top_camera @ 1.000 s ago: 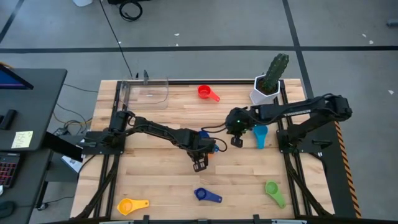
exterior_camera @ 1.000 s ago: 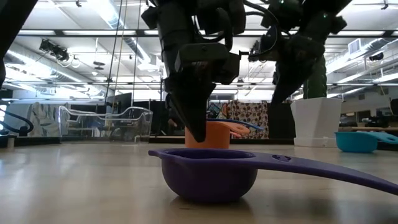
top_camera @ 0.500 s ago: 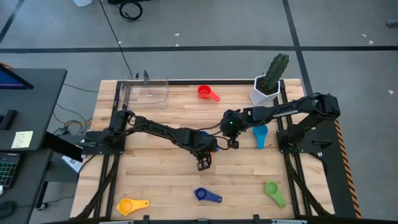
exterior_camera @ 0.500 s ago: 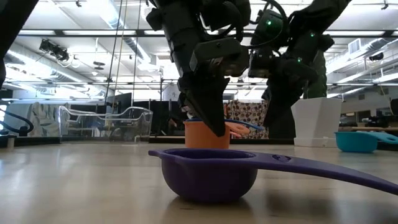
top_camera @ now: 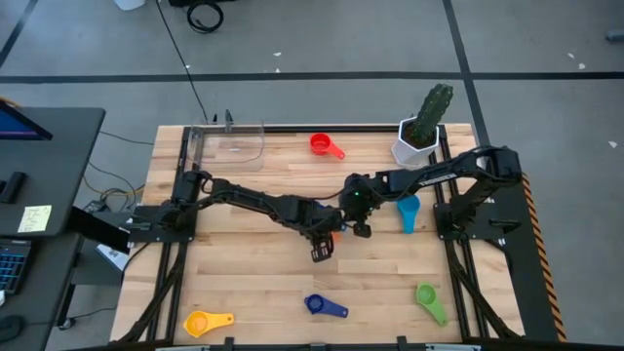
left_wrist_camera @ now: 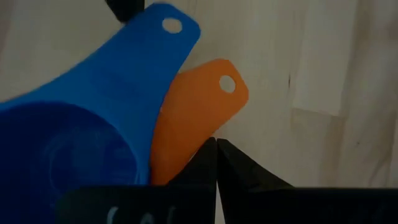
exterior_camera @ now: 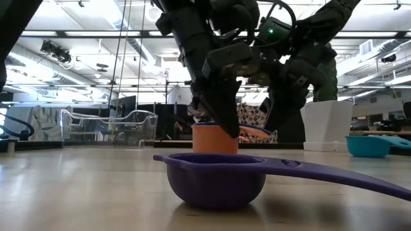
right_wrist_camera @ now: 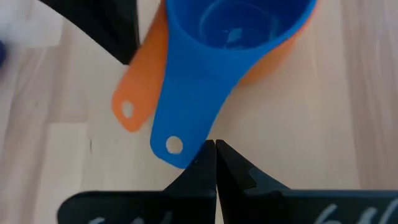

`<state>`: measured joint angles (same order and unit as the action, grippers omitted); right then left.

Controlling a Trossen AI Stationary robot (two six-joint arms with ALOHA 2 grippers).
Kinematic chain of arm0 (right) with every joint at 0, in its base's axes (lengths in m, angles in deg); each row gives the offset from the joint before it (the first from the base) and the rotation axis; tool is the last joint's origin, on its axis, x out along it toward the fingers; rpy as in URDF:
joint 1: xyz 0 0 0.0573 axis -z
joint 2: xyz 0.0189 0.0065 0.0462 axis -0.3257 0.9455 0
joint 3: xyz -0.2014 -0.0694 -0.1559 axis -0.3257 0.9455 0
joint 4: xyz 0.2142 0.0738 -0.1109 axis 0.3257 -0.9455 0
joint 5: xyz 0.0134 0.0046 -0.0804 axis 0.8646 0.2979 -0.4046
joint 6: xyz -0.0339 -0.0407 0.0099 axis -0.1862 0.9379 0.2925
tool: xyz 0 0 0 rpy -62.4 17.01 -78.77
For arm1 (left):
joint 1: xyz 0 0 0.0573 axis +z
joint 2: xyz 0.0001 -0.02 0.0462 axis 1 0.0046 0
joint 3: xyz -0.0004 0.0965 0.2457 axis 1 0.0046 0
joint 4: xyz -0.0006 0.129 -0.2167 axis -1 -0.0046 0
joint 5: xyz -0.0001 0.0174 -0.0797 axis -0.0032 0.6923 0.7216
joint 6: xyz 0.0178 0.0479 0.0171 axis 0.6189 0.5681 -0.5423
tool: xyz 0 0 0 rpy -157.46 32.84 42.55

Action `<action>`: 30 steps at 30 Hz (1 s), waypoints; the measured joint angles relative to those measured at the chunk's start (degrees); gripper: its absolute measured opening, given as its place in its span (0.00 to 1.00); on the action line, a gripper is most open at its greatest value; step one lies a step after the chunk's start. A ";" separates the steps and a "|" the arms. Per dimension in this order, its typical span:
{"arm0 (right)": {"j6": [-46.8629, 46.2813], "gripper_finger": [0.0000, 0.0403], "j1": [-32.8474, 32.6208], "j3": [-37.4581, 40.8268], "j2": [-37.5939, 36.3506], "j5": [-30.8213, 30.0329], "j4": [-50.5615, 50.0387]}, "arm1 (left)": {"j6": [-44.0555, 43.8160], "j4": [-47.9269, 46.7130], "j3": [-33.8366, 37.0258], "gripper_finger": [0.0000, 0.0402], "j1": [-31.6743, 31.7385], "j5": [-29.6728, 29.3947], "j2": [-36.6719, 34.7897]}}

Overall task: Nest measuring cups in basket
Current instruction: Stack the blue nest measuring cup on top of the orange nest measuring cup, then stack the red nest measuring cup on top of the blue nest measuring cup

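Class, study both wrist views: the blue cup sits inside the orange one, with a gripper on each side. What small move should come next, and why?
Probably the right gripper, fingers shut at the blue cup handle's tip, should open slightly and slide on to clamp it. The blue cup is nested in the orange cup, so gripping a handle could carry the pair toward the basket. The left gripper, also shut, sits by the orange handle.

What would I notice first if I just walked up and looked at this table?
Right in the middle of the table, the left hand and the right hand crowd around a blue cup sitting inside an orange cup. In the low view a big dark blue cup fills the front. At the far right corner stands a green cactus in a white pot.
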<state>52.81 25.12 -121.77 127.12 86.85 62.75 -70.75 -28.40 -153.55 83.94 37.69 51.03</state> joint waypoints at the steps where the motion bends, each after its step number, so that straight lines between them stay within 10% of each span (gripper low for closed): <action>1: 0.00 0.00 0.00 0.00 0.07 0.49 0.20 | 0.49 0.05 0.00 0.01 0.17 -0.04 0.00; 17: 1.80 0.01 0.91 0.00 -1.37 -0.90 -3.36 | 1.97 -4.14 -0.04 0.01 3.00 0.12 -0.75; 30: 2.44 0.01 2.27 -0.02 -24.57 -8.79 -14.81 | -8.23 -20.06 -0.04 0.01 1.96 -7.95 -19.15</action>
<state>55.25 27.39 -121.79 102.55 78.06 47.94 -78.98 -48.47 -153.59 85.90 29.74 31.87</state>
